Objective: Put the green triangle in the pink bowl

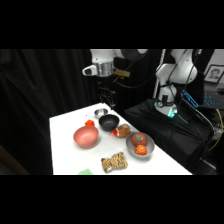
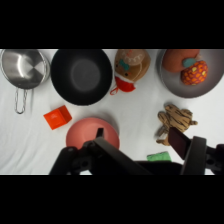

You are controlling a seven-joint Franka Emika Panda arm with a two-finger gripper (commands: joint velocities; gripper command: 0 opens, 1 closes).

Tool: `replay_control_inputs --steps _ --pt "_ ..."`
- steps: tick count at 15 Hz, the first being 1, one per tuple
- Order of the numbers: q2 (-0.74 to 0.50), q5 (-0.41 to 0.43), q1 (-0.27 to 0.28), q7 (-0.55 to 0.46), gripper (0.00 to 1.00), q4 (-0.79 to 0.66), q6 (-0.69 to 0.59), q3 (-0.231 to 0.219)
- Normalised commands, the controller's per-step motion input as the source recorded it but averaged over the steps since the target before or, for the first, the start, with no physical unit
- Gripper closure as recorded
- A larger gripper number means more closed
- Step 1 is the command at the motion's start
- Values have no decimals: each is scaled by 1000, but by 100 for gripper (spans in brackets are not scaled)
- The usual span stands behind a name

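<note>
The green triangle (image 2: pixel 160 156) lies flat on the white table, partly hidden behind my gripper's black linkage in the wrist view. In the side view the green triangle (image 1: pixel 84 172) sits at the table's near edge. In the wrist view the pink bowl (image 2: pixel 92 134) stands to its left and holds nothing; in the side view the pink bowl (image 1: pixel 86 136) is left of centre on the table. My gripper (image 2: pixel 139 138) hangs high above the table, open, nothing between its fingers. In the side view the gripper (image 1: pixel 106 96) is over the table's far end.
A black bowl (image 2: pixel 81 75), a steel pot (image 2: pixel 22 65), an orange block (image 2: pixel 57 116), a brown toy (image 2: pixel 131 67), a tiger plush (image 2: pixel 176 120) and a grey metal bowl (image 2: pixel 172 87) holding fruit surround the pink bowl. The table's near corner (image 1: pixel 65 162) is bare.
</note>
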Motion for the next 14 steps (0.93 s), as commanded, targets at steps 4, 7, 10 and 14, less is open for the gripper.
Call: replay_control_inputs --steps 4,7,10,14 --pt "81 35 0 -55 0 94 15 28" --pt "224 93 44 -142 0 291 28 62" --pt "317 75 65 -145 0 402 48 77" --pt "371 57 57 -105 0 452 102 66"
